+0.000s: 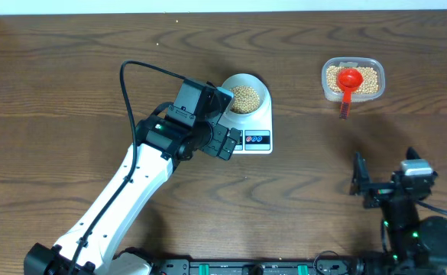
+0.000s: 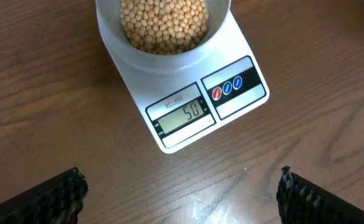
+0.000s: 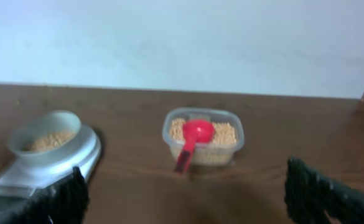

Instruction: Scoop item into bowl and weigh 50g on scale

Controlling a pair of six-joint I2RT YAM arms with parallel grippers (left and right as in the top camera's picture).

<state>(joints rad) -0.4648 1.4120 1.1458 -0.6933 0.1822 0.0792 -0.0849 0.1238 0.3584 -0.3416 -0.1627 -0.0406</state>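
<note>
White rectangular digital scale (image 2: 182, 118) on brown wooden desk (image 2: 45, 112), long axis toward me, display end nearest. Pale round bowl (image 2: 163, 62) of small tan beans (image 2: 163, 22) atop far end. My left gripper (image 2: 180, 186) and right gripper (image 3: 185, 190): both spread wide, empty.

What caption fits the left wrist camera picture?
Bowl of beans on the scale, display reading 50, open left gripper hovering nearby.

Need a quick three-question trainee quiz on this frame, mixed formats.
1. True or false: the red scoop sits in the tub of beans.
2. What number does the display on the scale show?
3. The bowl stands: A on the scale, B beside the scale, C inside the tub.
Key: 1 true; 2 50; 3 A.
</note>
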